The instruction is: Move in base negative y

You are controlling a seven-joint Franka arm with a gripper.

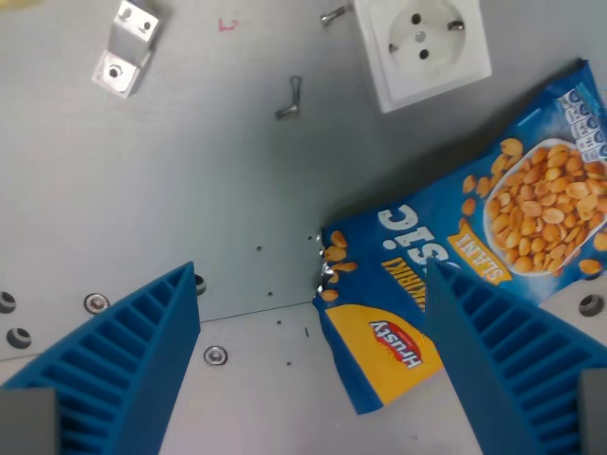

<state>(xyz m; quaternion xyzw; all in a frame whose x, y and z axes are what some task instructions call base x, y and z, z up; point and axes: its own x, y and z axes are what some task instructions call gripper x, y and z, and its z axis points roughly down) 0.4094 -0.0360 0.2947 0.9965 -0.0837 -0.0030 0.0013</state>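
Note:
My gripper [313,322] is open above a grey metal table [190,171]. Its two blue ribbed fingers [123,365] reach up from the bottom corners of the wrist view. Nothing is between them. A blue bag of peanuts [474,256] lies flat on the table at the wrist view's right. The right finger [503,365] overlaps the bag's lower edge in the picture; whether it touches the bag cannot be told.
A white wall socket [422,43] lies at the top right. A small metal bracket [125,47] lies at the top left. A loose screw [290,99] lies top centre, another [333,15] beside the socket. Bolt heads [96,303] dot the plate near the left finger.

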